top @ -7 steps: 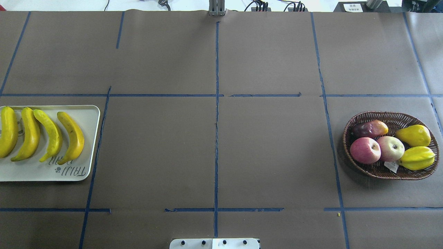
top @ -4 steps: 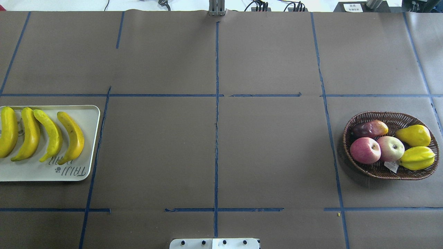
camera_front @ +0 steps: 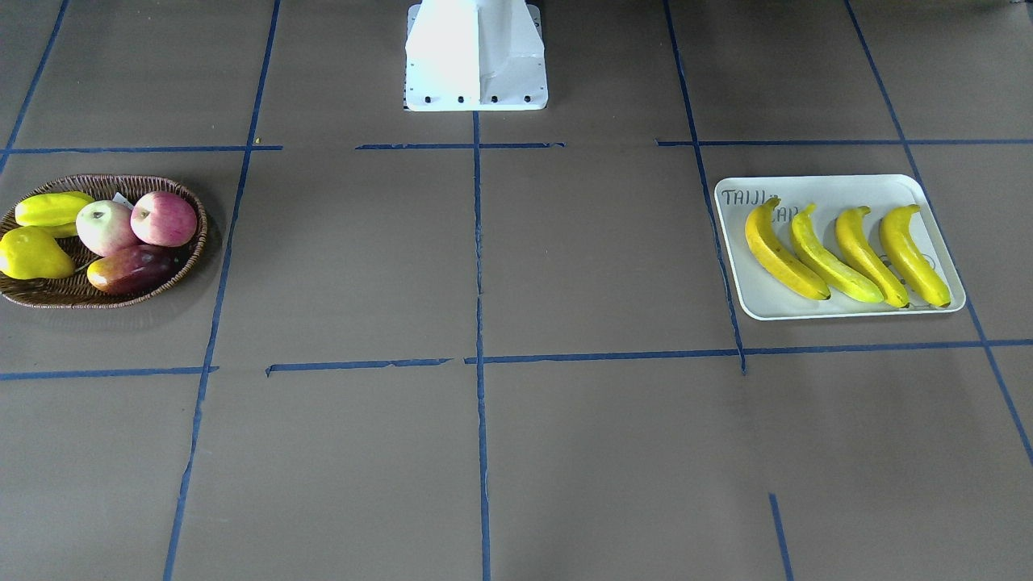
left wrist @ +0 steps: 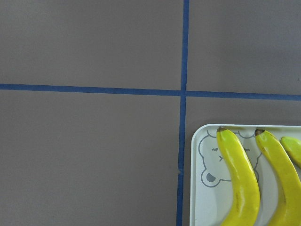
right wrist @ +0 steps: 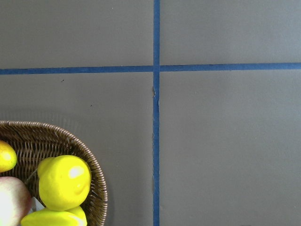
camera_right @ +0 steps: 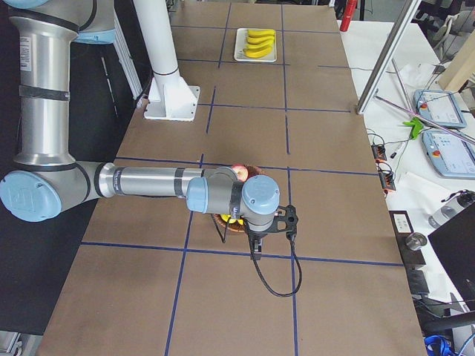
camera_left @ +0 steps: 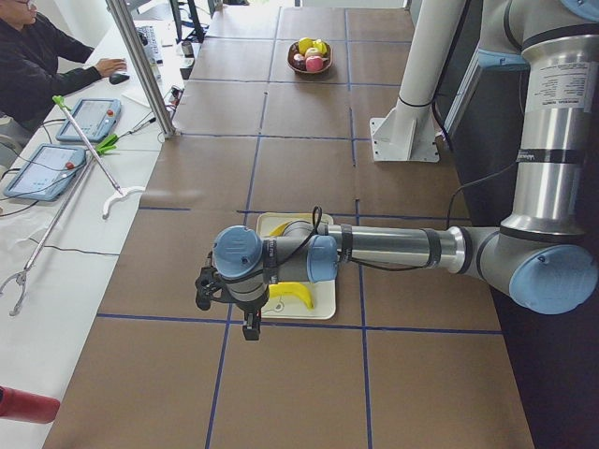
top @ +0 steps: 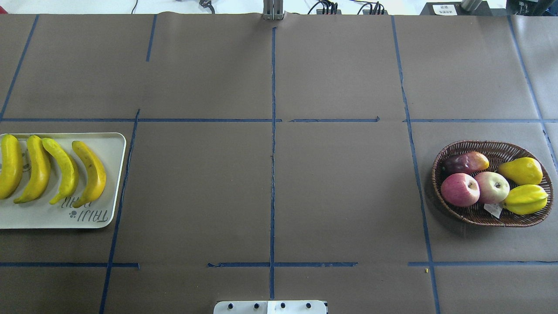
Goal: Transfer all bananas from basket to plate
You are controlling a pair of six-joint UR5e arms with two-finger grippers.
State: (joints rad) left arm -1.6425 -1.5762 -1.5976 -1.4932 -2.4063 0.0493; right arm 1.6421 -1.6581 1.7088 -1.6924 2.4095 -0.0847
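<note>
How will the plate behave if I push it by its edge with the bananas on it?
The plate looks rigid and flat, so it would probably slide as one piece over the paper. Its rim is low, and the four bananas lie loose on their sides, so a sharp shove might shift them.

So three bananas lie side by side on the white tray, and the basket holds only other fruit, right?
Not quite: four bananas lie side by side on the white tray, not three, as the overhead exterior view shows. The basket does hold only other fruit.
</note>
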